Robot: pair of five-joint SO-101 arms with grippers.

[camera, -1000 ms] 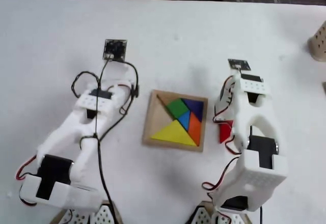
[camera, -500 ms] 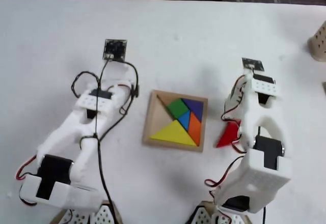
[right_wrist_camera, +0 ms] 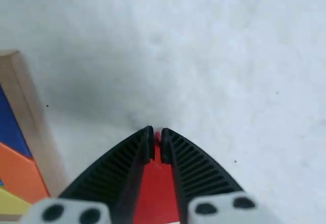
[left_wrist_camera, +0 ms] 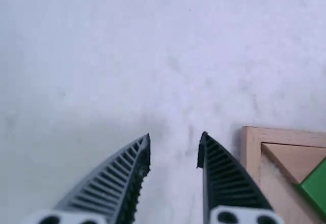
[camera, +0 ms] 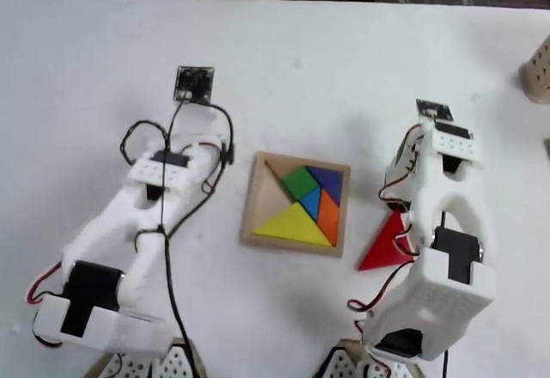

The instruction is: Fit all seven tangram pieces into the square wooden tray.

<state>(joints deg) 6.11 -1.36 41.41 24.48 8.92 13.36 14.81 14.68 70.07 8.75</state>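
The square wooden tray [camera: 254, 196] lies mid-table between the arms. It holds green [camera: 297, 181], blue [camera: 330, 180], orange [camera: 329, 210] and yellow [camera: 294, 223] pieces, and bare wood shows along its left side. Just right of the tray, a red triangle [camera: 387, 244] sticks out from under the right arm [camera: 440, 223]. In the right wrist view my right gripper [right_wrist_camera: 157, 137] is shut on the red triangle [right_wrist_camera: 155, 188], with the tray's edge [right_wrist_camera: 30, 112] beside it. My left gripper [left_wrist_camera: 173, 147] hangs open over bare table beside the tray's corner [left_wrist_camera: 253, 138].
The left arm [camera: 155, 189] stretches along the table left of the tray, its black cables looping beside it. A beige object [camera: 538, 70] stands at the far right edge. White tabletop lies open beyond the tray up to the dark far edge.
The right arm has shifted right, away from the tray, and more of the red triangle now shows from under it. The left arm has not moved.
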